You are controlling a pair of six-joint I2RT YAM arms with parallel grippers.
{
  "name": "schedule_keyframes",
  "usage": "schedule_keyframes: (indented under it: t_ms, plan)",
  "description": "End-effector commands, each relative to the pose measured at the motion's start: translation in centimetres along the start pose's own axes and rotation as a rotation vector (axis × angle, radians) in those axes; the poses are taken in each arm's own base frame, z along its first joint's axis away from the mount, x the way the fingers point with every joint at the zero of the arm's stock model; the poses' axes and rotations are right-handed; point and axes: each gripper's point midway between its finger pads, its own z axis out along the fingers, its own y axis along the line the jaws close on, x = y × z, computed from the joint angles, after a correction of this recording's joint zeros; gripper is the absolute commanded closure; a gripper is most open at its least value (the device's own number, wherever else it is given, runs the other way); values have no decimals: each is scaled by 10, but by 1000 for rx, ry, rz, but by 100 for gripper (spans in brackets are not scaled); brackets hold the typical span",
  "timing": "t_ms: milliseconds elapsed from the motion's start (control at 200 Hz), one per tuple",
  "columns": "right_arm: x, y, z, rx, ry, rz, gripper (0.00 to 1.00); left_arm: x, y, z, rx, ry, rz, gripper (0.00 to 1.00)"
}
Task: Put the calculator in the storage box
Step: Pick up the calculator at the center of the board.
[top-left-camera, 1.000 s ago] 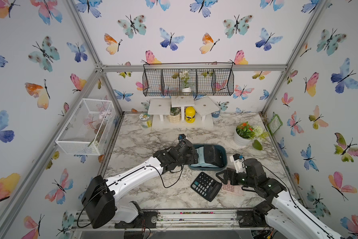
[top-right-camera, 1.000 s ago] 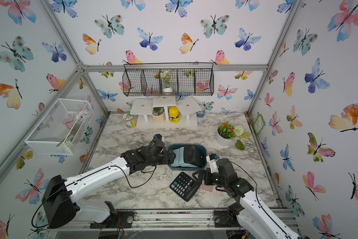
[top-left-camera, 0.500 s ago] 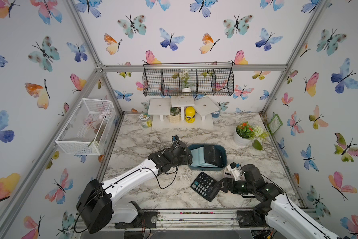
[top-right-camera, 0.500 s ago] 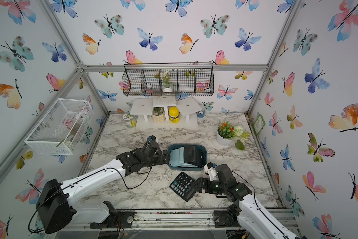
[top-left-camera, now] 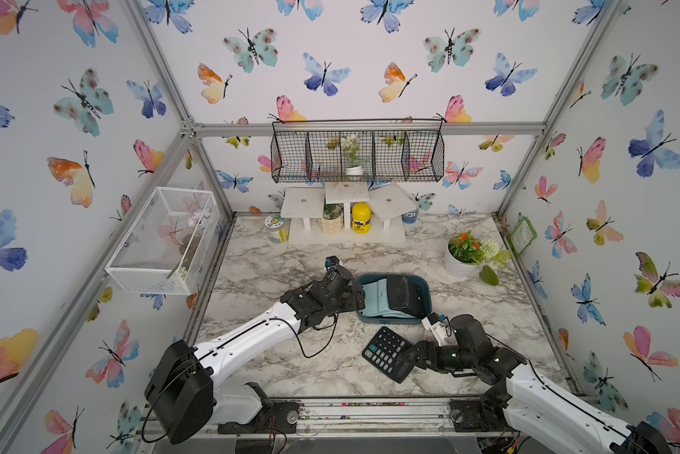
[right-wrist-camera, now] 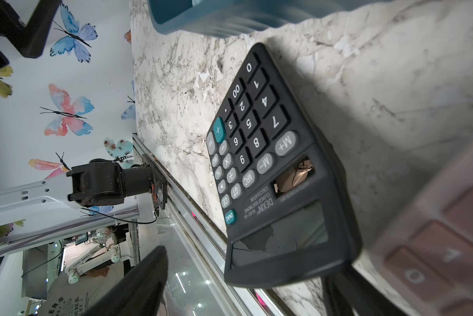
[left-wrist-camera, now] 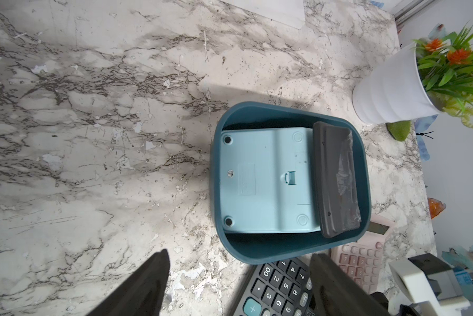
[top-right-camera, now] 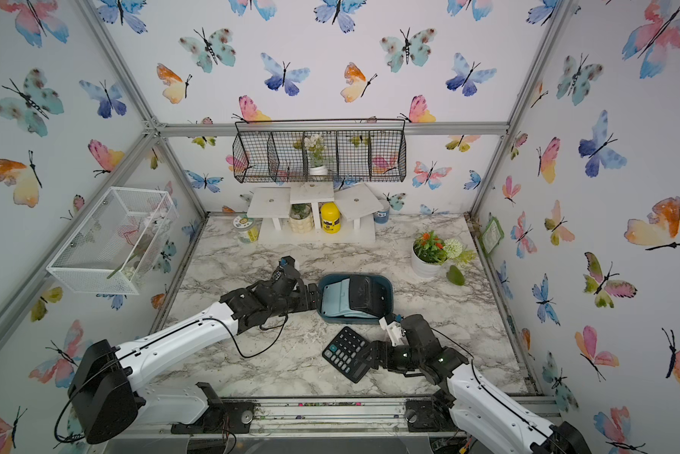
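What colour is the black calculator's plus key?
Its plus key is teal, clearest in the right wrist view.

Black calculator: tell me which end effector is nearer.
Right. The right end effector is at the black calculator, display end; the left end effector sits by the storage box.

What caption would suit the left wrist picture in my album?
Storage box holding a face-down pale blue calculator and a black device; black calculator and pink calculator sit outside it.

White arms [top-left-camera: 248,338], black joints [top-left-camera: 181,389], looping black cables [top-left-camera: 310,356]
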Motion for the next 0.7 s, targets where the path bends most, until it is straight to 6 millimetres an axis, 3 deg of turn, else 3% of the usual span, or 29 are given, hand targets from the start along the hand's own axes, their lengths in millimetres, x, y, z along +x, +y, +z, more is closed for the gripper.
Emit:
schedule_keyframes:
  t_ms: [0, 295, 511, 696]
  plan:
    - [-4, 12, 6, -45, -14, -14, 18, 2, -1, 1, 12, 11, 8, 14]
    - [-3, 11, 34, 6, 15, -29, 28, 2, 1, -2, 15, 4, 4, 14]
    - [-19, 12, 40, 64, -30, -44, 40, 1, 3, -7, 16, -6, 2, 14]
    - [-27, 5, 46, 121, -32, -59, 44, 0, 5, -10, 16, -11, -2, 14]
